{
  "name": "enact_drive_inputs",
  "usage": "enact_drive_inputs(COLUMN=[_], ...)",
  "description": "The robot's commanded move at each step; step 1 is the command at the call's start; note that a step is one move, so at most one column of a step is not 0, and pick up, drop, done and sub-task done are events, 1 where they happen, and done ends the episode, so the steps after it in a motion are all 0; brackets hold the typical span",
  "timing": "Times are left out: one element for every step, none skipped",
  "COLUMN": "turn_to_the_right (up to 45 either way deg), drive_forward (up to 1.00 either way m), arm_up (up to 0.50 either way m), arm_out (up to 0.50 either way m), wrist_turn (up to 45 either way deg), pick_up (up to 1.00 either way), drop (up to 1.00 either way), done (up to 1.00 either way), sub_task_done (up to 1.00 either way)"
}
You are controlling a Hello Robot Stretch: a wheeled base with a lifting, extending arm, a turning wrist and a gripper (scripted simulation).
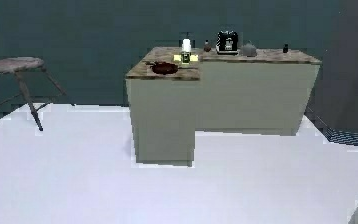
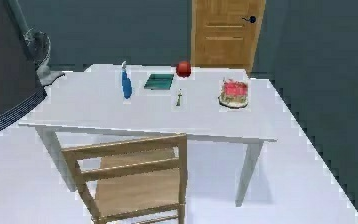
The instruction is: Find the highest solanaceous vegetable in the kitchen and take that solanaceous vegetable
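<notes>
While the robot looks ahead at an L-shaped kitchen counter [image 1: 167,120], the likeliest candidate for the task sits off to its arm side: a small red round thing [image 2: 184,69], by shape and colour probably a tomato, resting on a white table [image 2: 97,105] near its far edge, in front of a wooden door [image 2: 227,30]. Just beside it lies a flat teal book-like thing [image 2: 159,82], then an upright blue bottle [image 2: 125,82]; a plate with something pink and white [image 2: 234,93] stands on the other side. A wooden chair [image 2: 137,180] is tucked in at the near edge.

On the kitchen counter I make out a dark frying pan [image 1: 163,68], a white bottle [image 1: 187,45] and a dark boxy appliance [image 1: 226,41], but nothing I could call a tomato or potato; the small items are too vague to name. A round stool [image 1: 12,65] stands well apart at the forward view's left.

By my reckoning the task is early: the search is under way, the red thing lies on its surface untaken, and approach, reach and lift all remain. Whether it is the highest such vegetable is unsettled. The state of the tool I cannot tell.
</notes>
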Motion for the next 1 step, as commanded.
enact_drive_inputs(turn_to_the_right=[3.0], drive_forward=[0.00], arm_up=[0.00], arm_out=[0.00], wrist_turn=[0.0], pick_up=[0.00], drop=[0.00], done=[0.00], sub_task_done=[0.00])
